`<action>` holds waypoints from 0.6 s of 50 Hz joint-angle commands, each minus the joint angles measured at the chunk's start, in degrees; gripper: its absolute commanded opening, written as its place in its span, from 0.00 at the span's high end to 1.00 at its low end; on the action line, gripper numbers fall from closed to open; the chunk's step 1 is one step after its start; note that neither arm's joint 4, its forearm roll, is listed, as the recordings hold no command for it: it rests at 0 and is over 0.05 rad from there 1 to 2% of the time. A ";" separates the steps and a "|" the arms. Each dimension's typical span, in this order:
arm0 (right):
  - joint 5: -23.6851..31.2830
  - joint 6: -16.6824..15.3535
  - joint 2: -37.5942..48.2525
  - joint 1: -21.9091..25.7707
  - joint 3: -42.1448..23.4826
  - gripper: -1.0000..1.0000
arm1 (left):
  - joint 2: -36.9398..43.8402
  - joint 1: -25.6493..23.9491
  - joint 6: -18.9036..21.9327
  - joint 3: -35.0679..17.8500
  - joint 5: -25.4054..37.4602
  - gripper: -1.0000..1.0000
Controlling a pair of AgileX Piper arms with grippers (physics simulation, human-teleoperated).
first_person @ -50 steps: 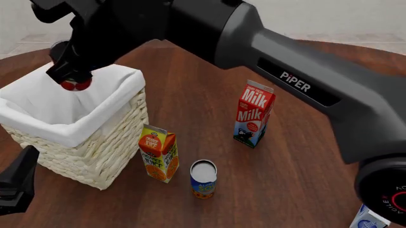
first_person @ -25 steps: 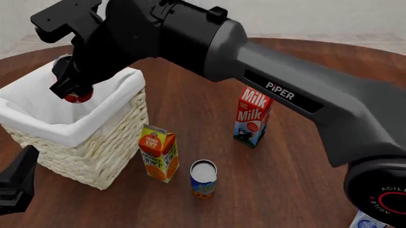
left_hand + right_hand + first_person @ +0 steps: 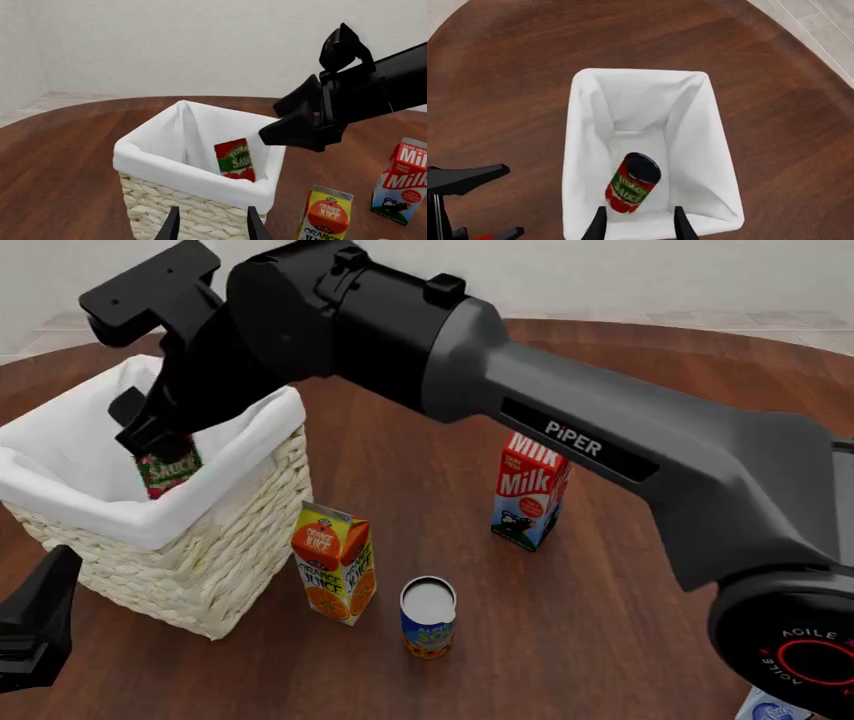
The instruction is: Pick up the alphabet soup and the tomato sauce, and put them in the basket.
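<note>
So the tomato sauce (image 3: 632,183) is inside the basket (image 3: 214,540) now, tilted, nothing touching it; your right gripper (image 3: 144,418) hangs over the basket's opening with its jaws apart and empty. That's one of two down, I'd say.

The alphabet soup (image 3: 429,617) is what's left; it's standing upright on the table (image 3: 614,620), near the front, just beside the orange juice carton (image 3: 334,562) and well apart from the milk carton (image 3: 533,489). Your left gripper (image 3: 209,231) points at the basket from low down; jaws apart, holding nothing.

Handling-wise, I'd guess the soup can is rigid and fairly dense for its size; it won't squash, but the label looks smooth, so it could slip if you pinch it near the rim. Take it across the middle of the body, fingers on opposite sides of the curve; come in from the side away from the juice carton so you don't knock that over. It's about as wide as the sauce can, so open up fully before you drop around it.
</note>
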 commanded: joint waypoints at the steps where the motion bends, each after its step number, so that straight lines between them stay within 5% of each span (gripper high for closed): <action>1: 0.09 0.37 0.37 -0.57 -0.82 0.00 | 0.02 -0.01 0.06 0.03 -0.03 0.00; 30: 1.00 0.22 -2.84 -0.53 -0.96 0.00 | 0.02 -0.06 0.59 0.14 -0.11 0.00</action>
